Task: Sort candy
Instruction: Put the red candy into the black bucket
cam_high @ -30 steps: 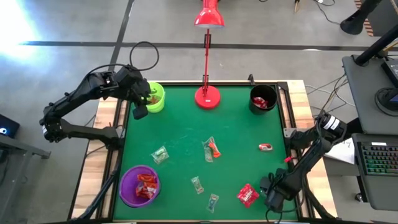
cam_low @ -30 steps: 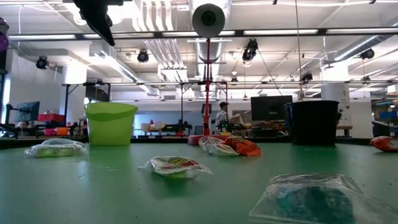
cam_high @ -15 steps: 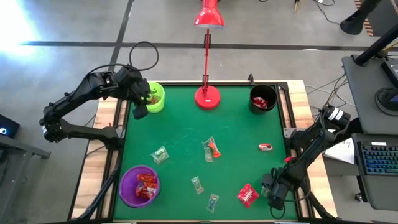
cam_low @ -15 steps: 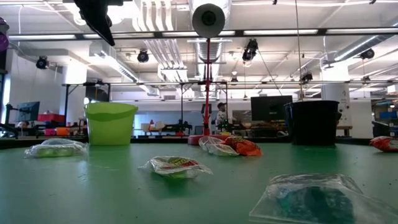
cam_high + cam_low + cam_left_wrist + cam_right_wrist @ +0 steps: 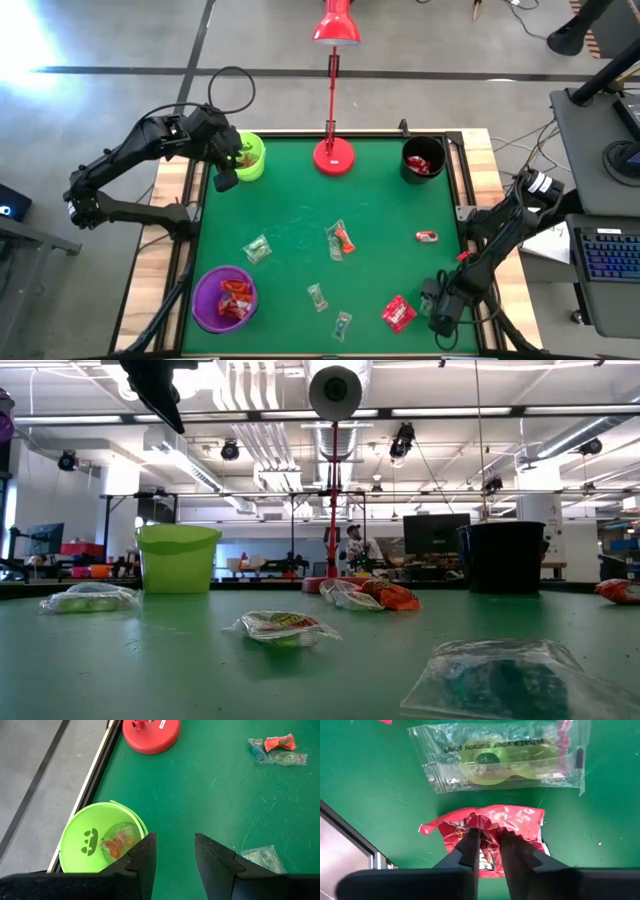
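step: we're on the pickup, right gripper [image 5: 489, 837] over the crinkled shiny red candy wrapper [image 5: 517, 820] at the near right table edge
jaws: narrow, pinching its edge
left gripper [image 5: 172, 852]: parted, empty, above the lime-green plastic cup [image 5: 82, 842]
next: lift, carry to a cup

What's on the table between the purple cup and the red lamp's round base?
In the high view, one clear greenish candy lies between the purple cup and the lamp base; otherwise bare green table.

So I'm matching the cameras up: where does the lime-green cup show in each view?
High view: lime-green cup at the table's far left corner, beside the left gripper.
Low view: left of centre.
Left wrist view: lower left, candy inside.
Right wrist view: not in it.
Shared landmark: red lamp base.
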Motion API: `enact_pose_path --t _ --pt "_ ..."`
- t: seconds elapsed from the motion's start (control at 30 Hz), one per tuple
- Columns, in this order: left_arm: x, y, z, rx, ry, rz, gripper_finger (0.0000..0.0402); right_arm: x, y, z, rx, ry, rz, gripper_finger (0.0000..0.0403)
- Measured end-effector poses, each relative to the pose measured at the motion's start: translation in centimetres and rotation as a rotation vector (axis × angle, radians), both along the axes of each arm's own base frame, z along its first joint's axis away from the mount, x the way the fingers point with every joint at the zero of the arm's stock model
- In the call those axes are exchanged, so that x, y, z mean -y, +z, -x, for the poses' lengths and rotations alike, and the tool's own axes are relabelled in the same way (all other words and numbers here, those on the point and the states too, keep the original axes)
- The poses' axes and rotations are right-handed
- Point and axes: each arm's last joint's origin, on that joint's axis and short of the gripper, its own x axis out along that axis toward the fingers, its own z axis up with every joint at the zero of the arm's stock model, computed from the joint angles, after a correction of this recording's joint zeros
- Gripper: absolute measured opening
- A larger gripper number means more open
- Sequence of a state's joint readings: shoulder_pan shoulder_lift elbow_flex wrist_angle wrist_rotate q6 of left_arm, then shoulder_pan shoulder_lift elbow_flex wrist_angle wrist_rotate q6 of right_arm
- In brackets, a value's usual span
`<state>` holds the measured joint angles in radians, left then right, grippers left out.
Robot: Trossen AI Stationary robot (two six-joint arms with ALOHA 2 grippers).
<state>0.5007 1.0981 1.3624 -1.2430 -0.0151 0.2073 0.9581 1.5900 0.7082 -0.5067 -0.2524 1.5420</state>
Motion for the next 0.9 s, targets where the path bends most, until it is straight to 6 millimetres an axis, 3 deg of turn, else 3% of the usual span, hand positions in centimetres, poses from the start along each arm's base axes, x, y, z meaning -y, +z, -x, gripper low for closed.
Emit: enact_pose_path --t 0.2,0.63,0.9 --pt "0.0 0.0 0.0 0.000 0.000 0.000 0.0116 0.0 1.8 -0.1 0.061 -0.030 -0.040 0.0010" --pt "0.0 0.0 0.0 0.000 0.000 -0.001 0.0116 0.6 4.0 0.2 0.114 -0.069 -0.076 0.0008" --pt "0.0 0.0 0.0 0.001 0.000 -0.001 0.0116 -0.3 6.3 -0.4 0.159 -0.048 -0.155 0.0008"
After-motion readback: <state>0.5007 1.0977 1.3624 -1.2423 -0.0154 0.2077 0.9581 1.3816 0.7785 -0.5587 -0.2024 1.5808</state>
